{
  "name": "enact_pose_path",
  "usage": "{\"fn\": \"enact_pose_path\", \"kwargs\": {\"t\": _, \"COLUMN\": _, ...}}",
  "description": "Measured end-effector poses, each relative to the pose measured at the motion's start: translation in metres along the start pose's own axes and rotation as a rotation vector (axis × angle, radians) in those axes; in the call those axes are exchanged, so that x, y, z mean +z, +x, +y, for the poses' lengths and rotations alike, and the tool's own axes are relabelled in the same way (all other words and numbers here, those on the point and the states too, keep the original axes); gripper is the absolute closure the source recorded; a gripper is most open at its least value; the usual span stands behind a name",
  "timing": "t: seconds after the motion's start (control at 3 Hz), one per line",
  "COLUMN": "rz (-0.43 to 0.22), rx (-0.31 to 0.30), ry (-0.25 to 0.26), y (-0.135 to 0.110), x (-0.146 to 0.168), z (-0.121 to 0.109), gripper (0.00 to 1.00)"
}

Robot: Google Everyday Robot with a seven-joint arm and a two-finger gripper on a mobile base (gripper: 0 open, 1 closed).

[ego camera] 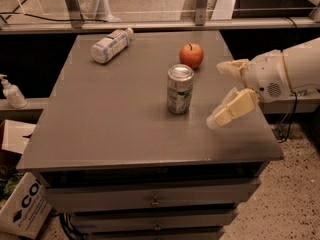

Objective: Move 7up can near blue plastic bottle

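Observation:
The 7up can (pixel 179 89) stands upright near the middle of the grey table (pixel 110 129), silver top up. The blue plastic bottle (pixel 110 45) lies on its side at the table's far left, cap pointing right. My gripper (pixel 221 94) comes in from the right over the table's right side, level with the can and a short way to its right, not touching it. Its two cream fingers are spread apart and hold nothing.
A red-orange apple (pixel 191 55) sits just behind the can, to its right. A white pump-top dispenser bottle (pixel 12 92) stands on a ledge left of the table. Cardboard boxes (pixel 20 204) sit on the floor at lower left. A metal rail runs behind the table.

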State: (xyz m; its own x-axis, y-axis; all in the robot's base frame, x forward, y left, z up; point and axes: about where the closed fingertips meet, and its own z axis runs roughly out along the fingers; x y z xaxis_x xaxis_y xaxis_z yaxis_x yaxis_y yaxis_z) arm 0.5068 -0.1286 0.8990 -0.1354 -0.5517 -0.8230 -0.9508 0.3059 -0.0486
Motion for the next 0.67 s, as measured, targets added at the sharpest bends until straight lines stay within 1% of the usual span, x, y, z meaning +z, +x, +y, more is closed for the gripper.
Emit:
{"fn": "enact_pose_path", "kwargs": {"t": 0.33, "rz": -0.007, "rx": -0.001, "ry": -0.004, "y": -0.0015, "x": 0.0041, "z": 0.0008, "gripper": 0.00}}
{"fn": "enact_pose_path", "kwargs": {"t": 0.67, "rz": -0.037, "rx": 0.009, "ry": -0.005, "y": 0.0013, "x": 0.0035, "z": 0.0029, "gripper": 0.00}}
